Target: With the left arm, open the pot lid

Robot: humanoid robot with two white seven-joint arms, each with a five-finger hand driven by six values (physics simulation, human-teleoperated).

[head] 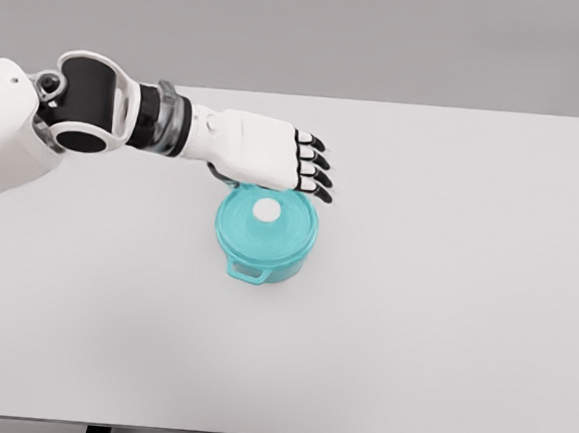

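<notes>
A teal pot [265, 237] stands near the middle of the white table [444, 289], its teal lid [259, 226] seated on it with a white knob [267, 211] at the centre. One side handle points toward me at the front. My left hand [311, 170] hovers over the pot's far rim, palm down, black-tipped fingers [318, 178] extended to the right and holding nothing. The hand covers the pot's far edge. The knob stays uncovered just below the hand.
The white table stretches wide around the pot, with its front edge near the bottom of the picture and a grey wall behind. My left forearm [127, 113] crosses the upper left.
</notes>
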